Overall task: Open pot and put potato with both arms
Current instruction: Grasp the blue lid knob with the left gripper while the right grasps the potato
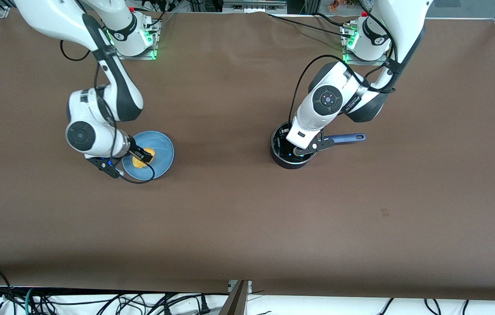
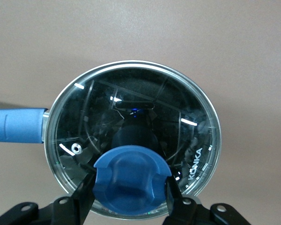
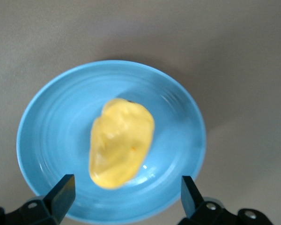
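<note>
1. Black and glass, the pot [image 1: 289, 155] stands on the brown worktop [image 1: 238, 210] toward the left arm's end, its blue handle [image 1: 348, 138] pointing toward that same end, and its glass lid [image 2: 133, 136] sits on the rim

2. The left gripper [image 2: 131, 199] is down over the lid, its jaws set on either side of the blue knob [image 2: 131, 180] and closing on it, but not yet gripping the knob; the lid is not yet lifted

3. The yellow potato [image 3: 122, 143] lies in the middle of the light-blue plate [image 3: 51, 126], toward the right arm's end of the worktop and well apart from the pot

4. The right gripper [image 3: 124, 197] hangs just over the plate with its jaws wide open, one on each side of the potato and clear of it; nothing is held

5. Judged from this, the task is at an early stage: both arms are in place, but the pot is not yet opened and the potato not yet picked up

6. What remains is lifting the lid clear, closing on the potato, carrying it across to the pot and dropping it inside
</note>
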